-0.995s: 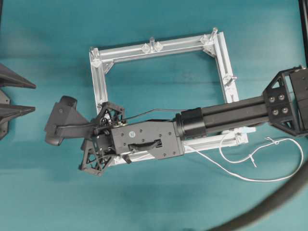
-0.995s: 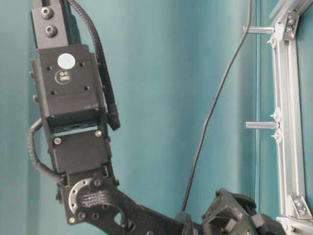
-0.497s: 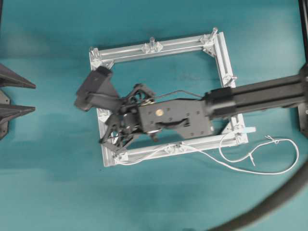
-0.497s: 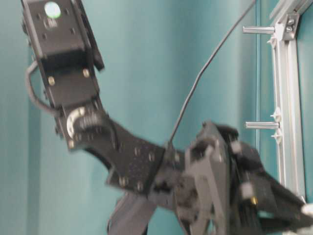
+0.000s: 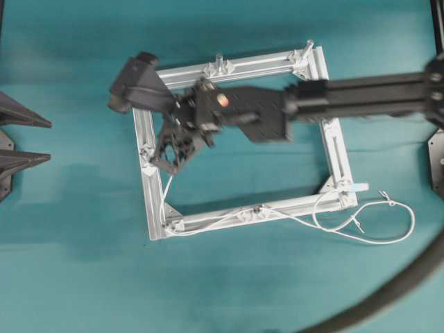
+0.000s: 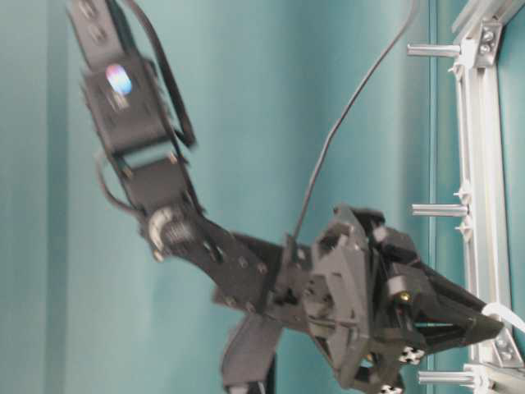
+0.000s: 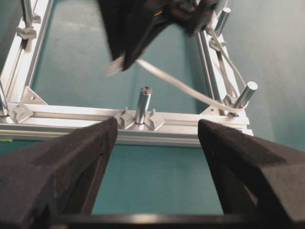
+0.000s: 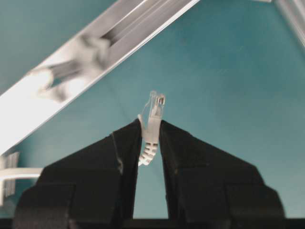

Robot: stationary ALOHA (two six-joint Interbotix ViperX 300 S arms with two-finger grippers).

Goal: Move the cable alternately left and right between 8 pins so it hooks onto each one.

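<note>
The square silver frame (image 5: 335,149) lies mid-table with the pins on its rails, one at the far middle (image 5: 218,61) and one at the left middle (image 7: 143,102). My right gripper (image 5: 168,165) hangs just inside the left rail, shut on the white cable's plug (image 8: 153,125). From there the cable (image 5: 208,220) drops to the near-left corner pin (image 7: 246,93), bends round it, and follows the near rail to the right. At the table's left edge my left gripper (image 5: 50,141) stands open with nothing between its fingers (image 7: 71,157).
Slack cable loops (image 5: 364,232) lie on the table off the frame's near-right corner. A thick dark hose (image 5: 388,298) curves across the lower right. My right arm (image 5: 361,97) stretches over the frame's far half. More pins (image 6: 439,210) stand up from the frame.
My right gripper has moved from the near-left corner up along the left rail, pulling the cable round the corner pin and loosely along the near rail. The left gripper has not moved.
</note>
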